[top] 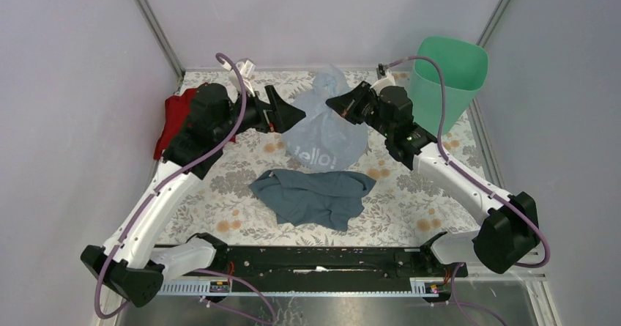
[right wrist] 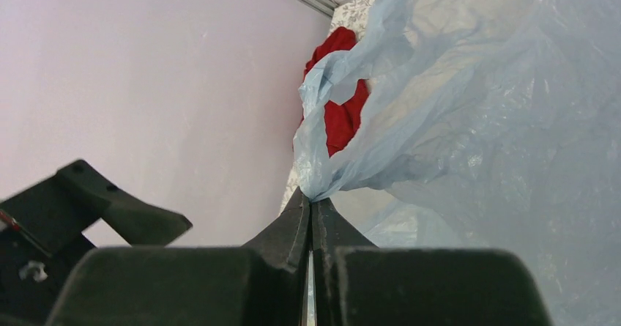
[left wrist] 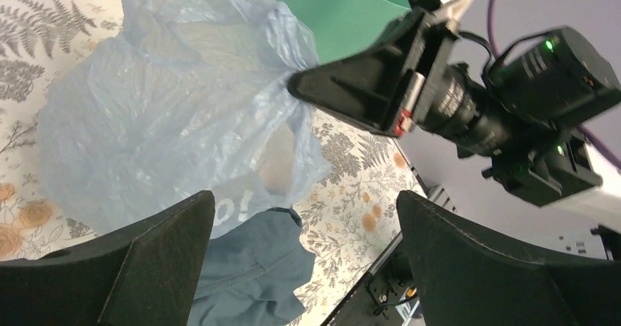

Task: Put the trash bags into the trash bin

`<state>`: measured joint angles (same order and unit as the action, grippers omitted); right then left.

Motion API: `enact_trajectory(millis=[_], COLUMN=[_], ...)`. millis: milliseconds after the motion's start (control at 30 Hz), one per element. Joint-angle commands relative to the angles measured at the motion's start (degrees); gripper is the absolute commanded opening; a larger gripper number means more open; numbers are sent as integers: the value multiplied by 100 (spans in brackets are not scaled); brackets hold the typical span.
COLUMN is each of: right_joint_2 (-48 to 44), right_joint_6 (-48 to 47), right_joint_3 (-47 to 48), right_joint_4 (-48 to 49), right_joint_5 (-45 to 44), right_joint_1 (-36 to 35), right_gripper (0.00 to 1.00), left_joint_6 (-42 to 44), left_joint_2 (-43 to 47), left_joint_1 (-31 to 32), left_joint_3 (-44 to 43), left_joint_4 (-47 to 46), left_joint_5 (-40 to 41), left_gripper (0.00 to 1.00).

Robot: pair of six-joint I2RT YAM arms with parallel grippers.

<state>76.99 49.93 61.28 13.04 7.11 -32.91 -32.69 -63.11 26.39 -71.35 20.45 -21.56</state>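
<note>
The thin pale-blue trash bag hangs in the middle of the table, with white lettering on its lower part. My right gripper is shut on the bag's upper right edge and holds it up; in the right wrist view the film is pinched between the closed fingertips. My left gripper is open and empty just left of the bag; its fingers frame the bag in the left wrist view. The mint-green trash bin stands at the back right, behind the right arm.
A grey-blue cloth lies crumpled on the flowered tabletop in front of the bag. A red cloth lies at the back left under the left arm. Walls close in the left, back and right sides.
</note>
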Motion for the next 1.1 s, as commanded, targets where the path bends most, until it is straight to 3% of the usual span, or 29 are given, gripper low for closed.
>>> enact_trajectory(millis=[0, 267, 467, 567, 733, 867, 1067], right_joint_2=[-158, -204, -215, -227, -255, -301, -301], right_joint_6=[597, 792, 805, 744, 746, 810, 750], right_joint_3=[453, 759, 764, 763, 747, 725, 764], right_joint_4=[-79, -347, -328, -356, -352, -283, -320], right_joint_5=[5, 147, 312, 351, 431, 510, 557], right_joint_1=[63, 66, 72, 70, 69, 73, 69], right_gripper=[0, 0, 0, 0, 0, 0, 0], left_joint_6=[459, 1701, 2072, 2069, 2173, 2009, 1859], left_joint_2=[-78, -819, -1425, -1551, -1572, -1834, -1799], left_joint_1=[378, 1332, 1534, 1540, 1553, 1552, 1553], left_joint_3=[34, -807, -1493, -1734, -1685, -1866, -1826], left_joint_4=[-139, 245, 557, 761, 696, 766, 627], left_joint_5=[82, 1721, 2315, 2585, 2550, 2221, 2187], left_gripper=[99, 99, 98, 93, 99, 79, 66])
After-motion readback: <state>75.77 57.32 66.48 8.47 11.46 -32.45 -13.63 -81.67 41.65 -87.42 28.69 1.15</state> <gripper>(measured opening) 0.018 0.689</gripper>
